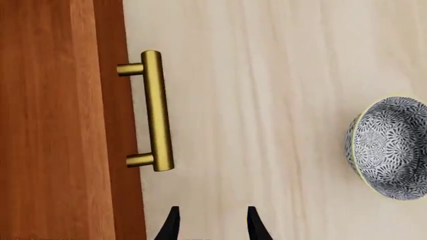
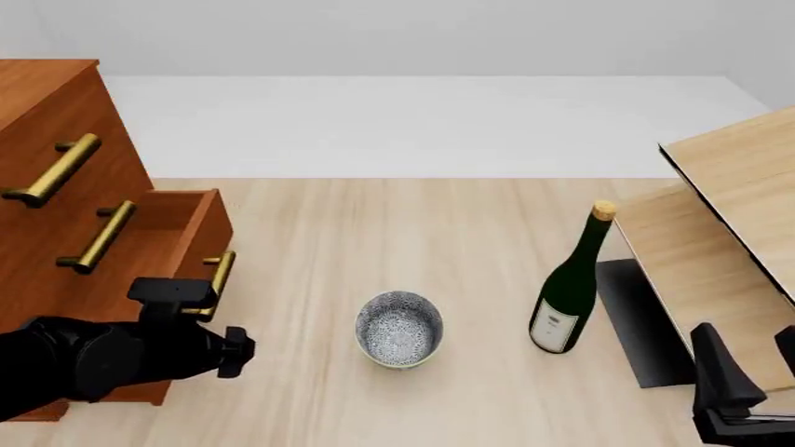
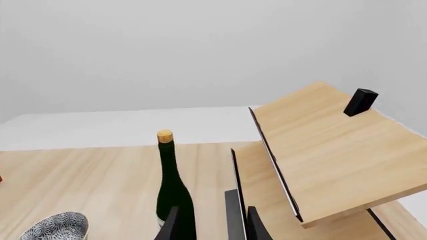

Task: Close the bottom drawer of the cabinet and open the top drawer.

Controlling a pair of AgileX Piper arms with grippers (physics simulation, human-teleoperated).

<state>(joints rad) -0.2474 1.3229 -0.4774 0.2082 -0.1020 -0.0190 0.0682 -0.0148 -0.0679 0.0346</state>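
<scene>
The first step, closing the bottom drawer (image 2: 186,233), is judged to be in hand: it is seen pulled out from the cabinet (image 2: 50,168) at the table's left, its inside exposed, while the top drawer (image 2: 37,140) above it is flush and not yet opened. The left gripper (image 2: 236,352) is placed just in front of the open drawer's front panel, low by its brass handle (image 1: 155,110); in the left wrist view the two dark fingertips (image 1: 172,222) are seen a little apart with nothing between them, so the claw is partly open and empty, and no contact with handle or panel is shown. The right gripper (image 3: 212,225) is parked at the lower right near the pale wood furniture (image 2: 733,233), its fingertips likewise slightly spread and holding nothing. A patterned bowl (image 2: 399,328) and a green bottle (image 2: 569,298) stand on the table (image 2: 410,223), well apart from the cabinet. For the next move, a push on the drawer front toward the cabinet is likely called for, until flush; afterwards the top handle (image 2: 52,170) would have to be reached and gripped for pulling.
</scene>
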